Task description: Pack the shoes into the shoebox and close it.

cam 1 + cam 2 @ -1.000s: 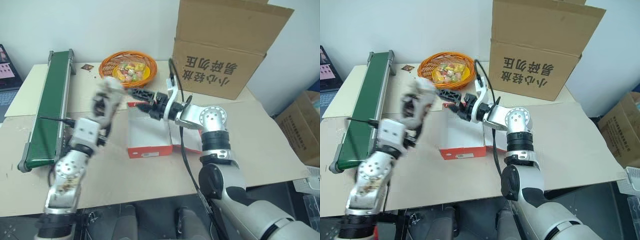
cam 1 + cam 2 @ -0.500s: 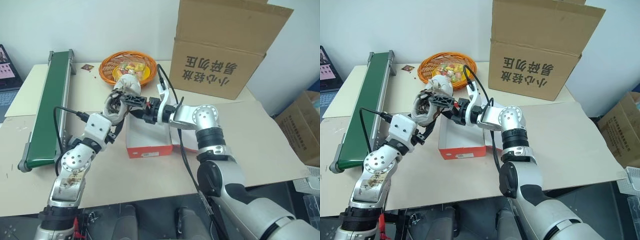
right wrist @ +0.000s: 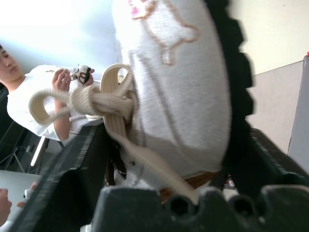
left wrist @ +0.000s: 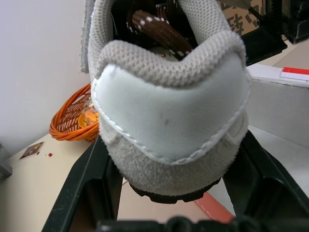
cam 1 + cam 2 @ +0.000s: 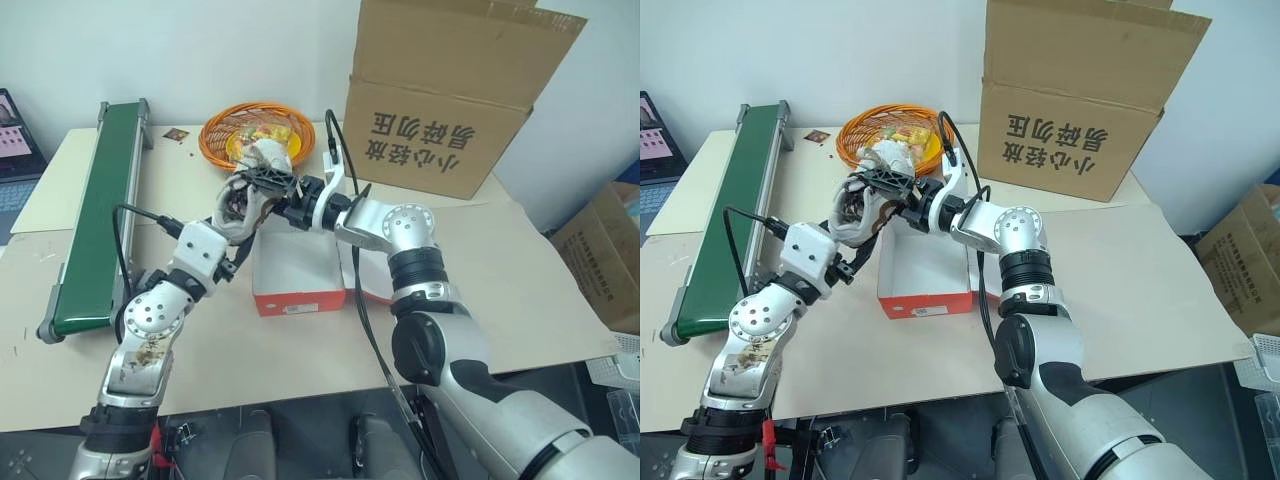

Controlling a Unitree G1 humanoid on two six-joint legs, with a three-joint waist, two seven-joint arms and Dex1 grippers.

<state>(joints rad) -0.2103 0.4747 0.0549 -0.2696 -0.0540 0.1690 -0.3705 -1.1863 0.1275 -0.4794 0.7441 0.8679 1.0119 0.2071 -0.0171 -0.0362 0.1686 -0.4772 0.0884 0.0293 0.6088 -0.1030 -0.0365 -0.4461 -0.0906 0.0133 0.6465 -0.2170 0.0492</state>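
Black fingers [image 4: 91, 193] of the left pincer [image 5: 240, 203] are clamped on the heel of one shoe [image 5: 258, 172]. The left wrist view shows the heel counter wedged between both fingers, sole downward. The shoe is held in the air, clear of the worktop [image 5: 520, 290], in front of the orange basket [image 5: 215, 140].

Long axis: the shoe runs from the heel, in the left pincer, up and to the right, with the toe toward the basket and the right arm. It is tilted, not level.

The right pincer [image 5: 283, 190] stands at the toe end, pointing leftward across the body to meet the shoe. The right wrist view shows the laced upper and the toothed sole edge directly before it. Whether this pincer has bitten on the shoe cannot be told from the pictures. In judgement, the step in hand is a two-handed carry or a handover, not yet settled.

The shoebox [image 5: 298, 298] lies open on the worktop, below the shoe and just to its right. Its red front wall faces the robot and its white inside faces up. The lid appears folded out to the right, partly hidden under the right forearm.

Governing relation: the box lies down and slightly right of the held shoe. The right arm crosses over the box, and the left arm comes in from the box's left side. In judgement, the shoe must be levelled and its long axis matched to the box before lowering.

The brown carton [image 5: 440, 130] stands behind, well apart.
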